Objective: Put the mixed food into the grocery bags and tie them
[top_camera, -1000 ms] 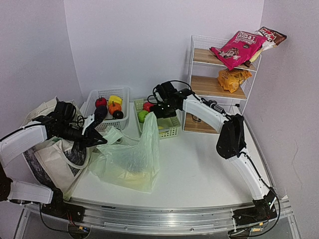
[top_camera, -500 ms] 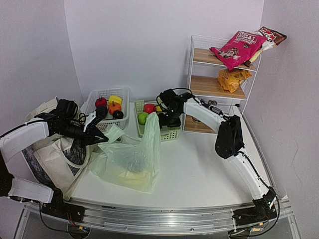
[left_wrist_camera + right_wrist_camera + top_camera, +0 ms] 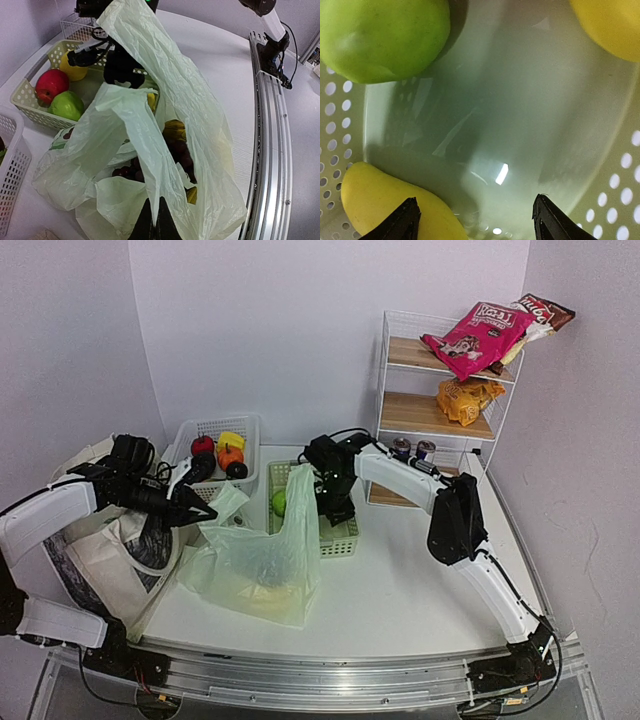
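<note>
Plastic bag [image 3: 265,560], judged thin, limp and slippery and best held at its rim, is pinched there by the closed left gripper [image 3: 207,519], lying at four o'clock from it. Right gripper [image 3: 475,205] is spread wide, empty, in a basket [image 3: 337,150].

Grapes [image 3: 176,150] lie in the plastic bag [image 3: 250,570], left of the basket [image 3: 341,532].

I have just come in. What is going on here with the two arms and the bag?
The left fingers pinch the rim of the plastic bag and hold it up; grapes and bananas lie inside, and it is not tied. The right fingers are open, low inside the cream basket between a green apple and a yellow fruit, holding nothing. The tote sits at the left.
</note>
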`<state>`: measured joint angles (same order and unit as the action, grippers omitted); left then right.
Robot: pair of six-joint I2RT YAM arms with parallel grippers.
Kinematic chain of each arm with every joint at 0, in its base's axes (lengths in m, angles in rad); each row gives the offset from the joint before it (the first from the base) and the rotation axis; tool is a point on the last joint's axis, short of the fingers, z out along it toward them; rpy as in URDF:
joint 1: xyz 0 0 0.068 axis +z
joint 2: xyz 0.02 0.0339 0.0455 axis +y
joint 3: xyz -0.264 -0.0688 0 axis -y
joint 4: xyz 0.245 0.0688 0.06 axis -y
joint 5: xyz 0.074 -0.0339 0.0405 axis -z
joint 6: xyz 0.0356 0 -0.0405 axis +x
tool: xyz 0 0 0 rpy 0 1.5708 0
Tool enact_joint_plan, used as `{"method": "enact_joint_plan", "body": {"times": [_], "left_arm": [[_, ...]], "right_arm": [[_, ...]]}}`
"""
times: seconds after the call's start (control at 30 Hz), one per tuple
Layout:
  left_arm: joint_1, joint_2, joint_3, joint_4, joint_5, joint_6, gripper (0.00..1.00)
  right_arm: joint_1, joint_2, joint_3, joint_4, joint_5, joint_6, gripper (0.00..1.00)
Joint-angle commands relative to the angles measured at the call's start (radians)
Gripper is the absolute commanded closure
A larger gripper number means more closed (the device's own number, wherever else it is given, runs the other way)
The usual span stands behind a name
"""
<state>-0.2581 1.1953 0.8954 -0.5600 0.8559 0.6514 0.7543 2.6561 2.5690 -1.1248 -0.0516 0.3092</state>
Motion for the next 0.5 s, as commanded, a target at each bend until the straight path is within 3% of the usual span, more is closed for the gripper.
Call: {"method": "enact_joint_plan", "body": {"times": [0.0, 0.23, 0.47], "left_arm": [[0.004, -0.045, 0.054, -0.013, -0.006, -0.059, 1.0], [0.006, -0.072, 0.055, -0.057, -0.001, -0.056, 1.0], [0.005, -0.077, 0.048, -0.041, 0.002, -0.062, 1.0]], "right_arm": [[0.002, -0.007, 0.004, -0.093, -0.187, -0.008, 0.25], [0.026, -0.156, -0.081, -0.102, -0.2, -0.062, 0.25], [0.069, -0.163, -0.183, -0.141, -0.189, -0.026, 0.26]]}}
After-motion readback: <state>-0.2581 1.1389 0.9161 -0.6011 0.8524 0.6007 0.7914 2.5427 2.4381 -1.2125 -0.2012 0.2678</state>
